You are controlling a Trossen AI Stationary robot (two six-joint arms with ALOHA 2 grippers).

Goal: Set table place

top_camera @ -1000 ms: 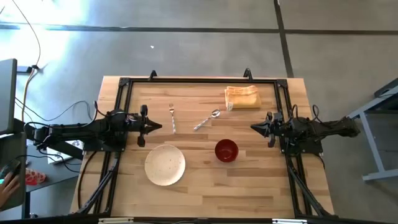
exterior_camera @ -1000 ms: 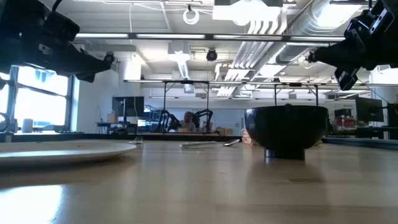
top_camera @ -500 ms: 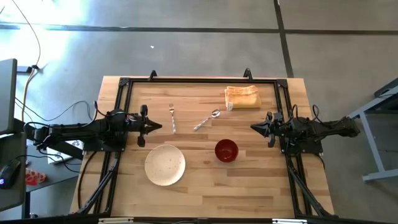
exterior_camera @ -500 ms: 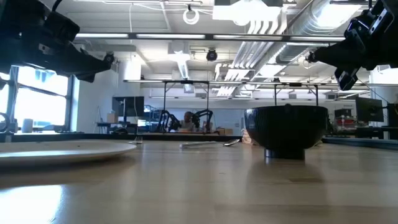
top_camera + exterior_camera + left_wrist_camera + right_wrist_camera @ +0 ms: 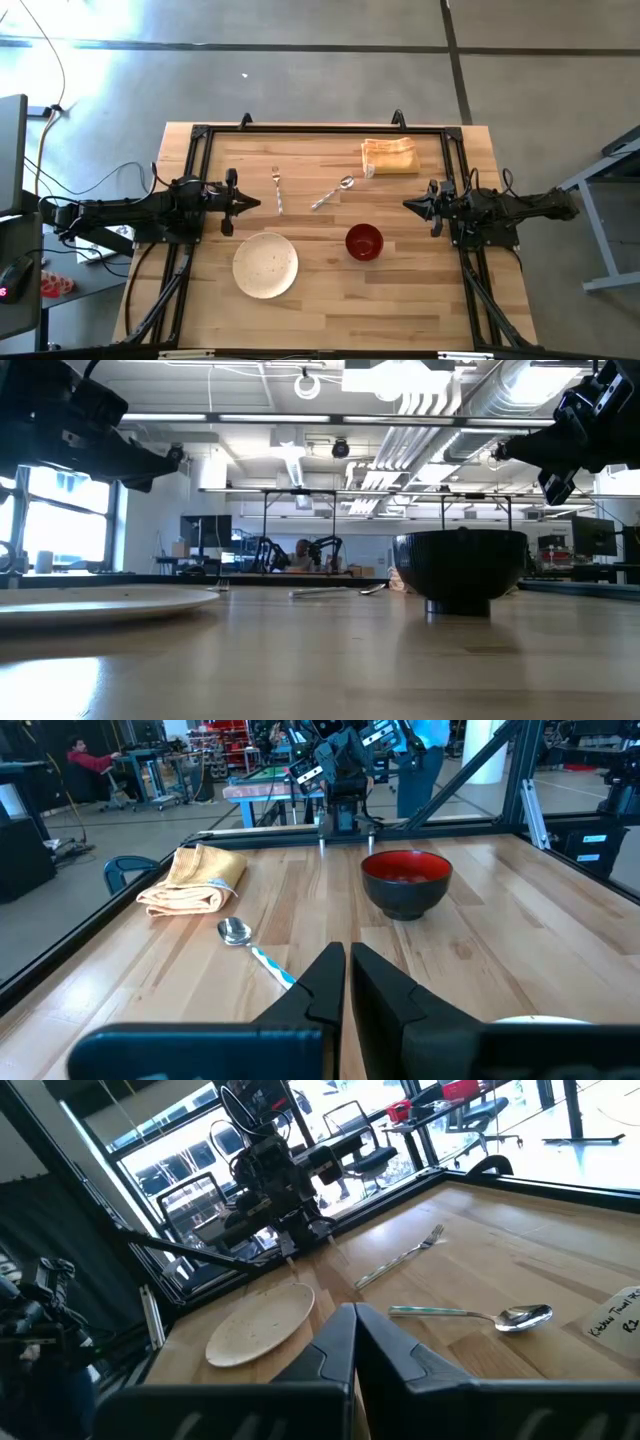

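Both grippers, left point(image 5: 250, 203) and right point(image 5: 410, 205), hover closed and empty at opposite side edges of the table point(image 5: 330, 305). Between them lie plate point(image 5: 265, 265), red bowl point(image 5: 364, 242), fork point(image 5: 277, 189) and spoon point(image 5: 332, 192).

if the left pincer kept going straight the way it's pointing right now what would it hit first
Probably the spoon. The left pincer, shut, points across the table toward the right arm; the spoon's handle lies just ahead in its wrist view. Height is unclear, so it might pass above.

I am observing a pale wooden plank table point(image 5: 400, 300) with black metal rail point(image 5: 320, 131), matt speckled plate point(image 5: 265, 264), glossy red bowl point(image 5: 364, 242), shiny metal spoon point(image 5: 332, 192) and fork point(image 5: 277, 188), folded cloth point(image 5: 390, 156).
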